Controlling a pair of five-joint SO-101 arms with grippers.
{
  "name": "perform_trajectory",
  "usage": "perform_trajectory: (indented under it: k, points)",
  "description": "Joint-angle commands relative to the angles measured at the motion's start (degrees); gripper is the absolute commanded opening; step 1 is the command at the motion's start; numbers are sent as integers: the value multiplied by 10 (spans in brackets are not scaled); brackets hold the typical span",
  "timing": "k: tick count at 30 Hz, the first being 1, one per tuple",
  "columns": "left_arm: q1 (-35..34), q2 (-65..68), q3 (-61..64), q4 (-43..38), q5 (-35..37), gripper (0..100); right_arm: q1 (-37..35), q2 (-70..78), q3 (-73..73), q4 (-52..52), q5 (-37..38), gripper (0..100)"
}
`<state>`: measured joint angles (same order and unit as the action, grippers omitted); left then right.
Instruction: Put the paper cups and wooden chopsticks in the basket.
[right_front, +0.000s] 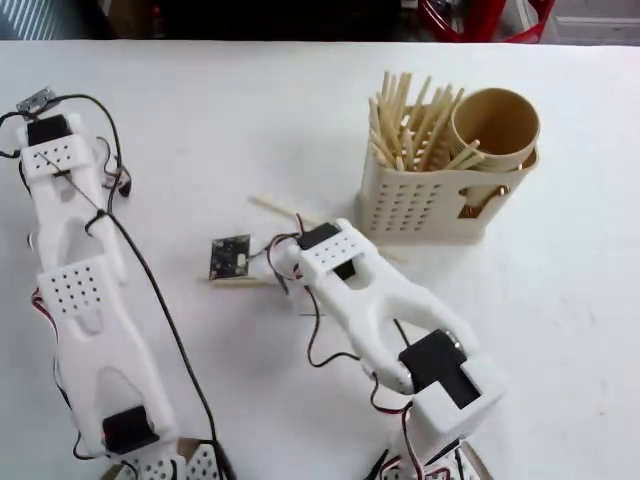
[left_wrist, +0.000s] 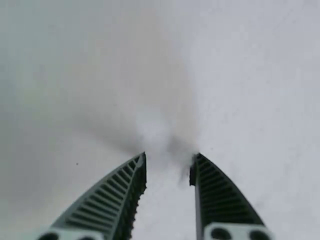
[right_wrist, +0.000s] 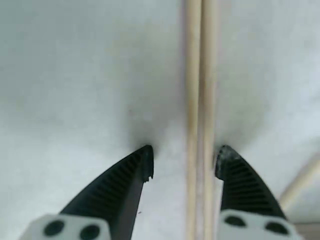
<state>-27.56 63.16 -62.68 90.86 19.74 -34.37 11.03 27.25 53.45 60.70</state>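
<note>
Since the two pale wooden chopsticks lie flat and side by side on the white tabletop, the right arm's tool stands over them with its dark ribbed fingers spread. One finger sits to each side of the pair, and the sticks run lengthwise through the gap, nearer one finger than the other. Nothing is pinched. Judged from that, the step in hand is picking up this pair: closing would press the two sticks together across their width, a sensible way to lift something so thin off a flat surface. One more thin wooden stick lies aslant just beside this tool, on its basket side and apart from the pair, so it should not be caught in the closing.

Beyond the tool and well apart from it stands the cream perforated plastic basket. It already bears a sheaf of upright chopsticks in one part and tan paper cups, nested as it seems, in the other. Between tool and basket the tabletop is bare apart from the slanted stick, which leaves open room for a lift and carry. The basket's near wall and the leaning sheaf are the edges to clear, so the pair will likely need to come in from above.

The left arm's tool hangs with fingers parted over bare tabletop, holding nothing, far from the basket.
</note>
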Motion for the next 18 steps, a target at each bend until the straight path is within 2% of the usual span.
perform_trajectory:
  k: [1,3,10,18]
  points:
    - [-1,-7,-31,-4,5,158,10,7,-16,-18,4,31]
    - [-1,-7,-31,-4,5,158,10,7,-16,-11,2,19]
    - [-1,-7,-29,-4,5,158,12,-13,-28,11,-100,17]
    - [-1,-7,-27,-4,5,158,20,-233,-24,95,-237,17]
